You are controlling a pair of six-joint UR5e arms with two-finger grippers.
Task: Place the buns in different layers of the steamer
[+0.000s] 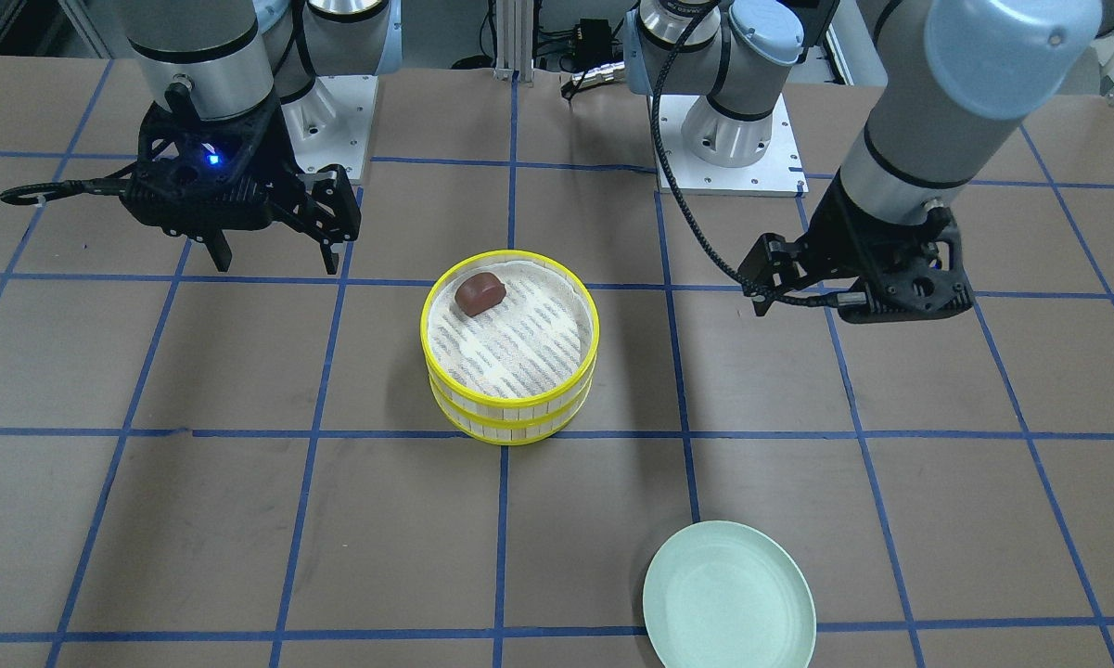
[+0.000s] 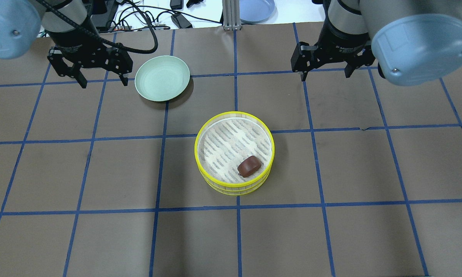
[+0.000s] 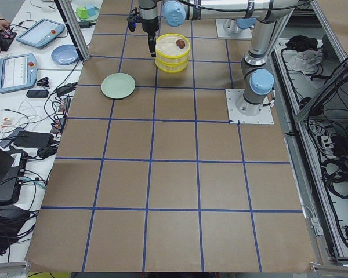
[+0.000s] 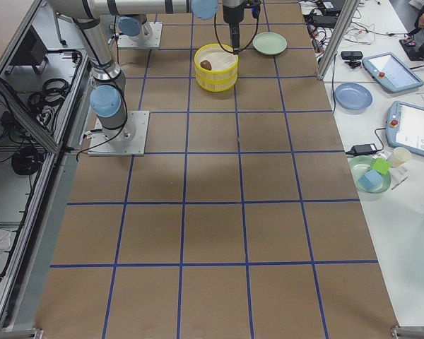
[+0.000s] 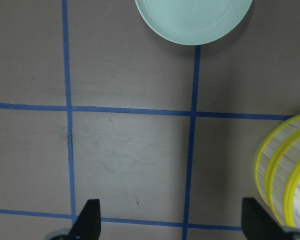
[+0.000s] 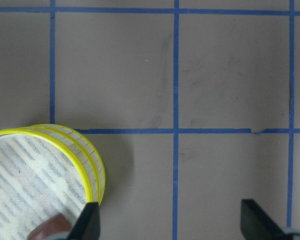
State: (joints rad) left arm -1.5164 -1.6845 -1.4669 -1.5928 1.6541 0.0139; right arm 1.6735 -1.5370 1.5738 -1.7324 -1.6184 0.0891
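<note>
Left pincer [image 2: 104, 78] hangs released and empty over the desk [image 2: 100, 173], just beside a mint-green plate [image 2: 162, 78]. At centre the steamer layers [image 2: 231, 188] stand stacked, the reddish-brown bun [image 2: 249, 166] in the upper one. Right pincer [image 2: 326, 72] hangs released, empty.

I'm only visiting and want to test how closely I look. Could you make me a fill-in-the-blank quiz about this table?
1. The two yellow-rimmed trays stand ____ one on the other.
2. The brown bun lies in the ____ tray.
3. The left end effector and the right end effector both have their jaws ____.
4. The green plate lies nearer the ____ one.

Missing words: stacked; top; open; left.
</note>
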